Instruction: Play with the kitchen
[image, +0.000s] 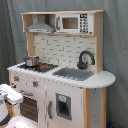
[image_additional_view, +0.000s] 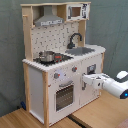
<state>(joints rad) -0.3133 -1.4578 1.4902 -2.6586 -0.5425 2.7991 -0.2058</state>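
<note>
In the second exterior view, the gripper (image_additional_view: 86, 81) enters from the frame's right edge at mid-height, carried on a white arm (image_additional_view: 117, 86). Its tip sits close against the front face of the kitchen (image_additional_view: 60, 60), beside the oven door (image_additional_view: 64, 96) and in front of the right-hand door. Whether the tip touches the front cannot be told. The setting of the jaws cannot be told either: the fingers merge with the white body of the hand.

In the first exterior view, the gripper (image: 11, 94) appears at the lower left edge of the frame, in front of the oven door (image: 29, 107), with the kitchen (image: 70, 75) filling the frame to its right.

On the counter, a small metal pot (image_additional_view: 47, 55) stands on the black hob (image_additional_view: 55, 58); in the first exterior view the pot (image: 31, 61) is at centre left. Next along is the grey sink (image: 74, 73) with the black faucet (image: 85, 59) behind it.

Behind these, the dotted backsplash (image_additional_view: 52, 37) rises to the hood (image_additional_view: 48, 20) and the microwave (image_additional_view: 76, 11) at the top of the frame.

The kitchen stands on a wooden floor (image_additional_view: 95, 115). A grey curtain (image_additional_view: 112, 25) hangs behind.
</note>
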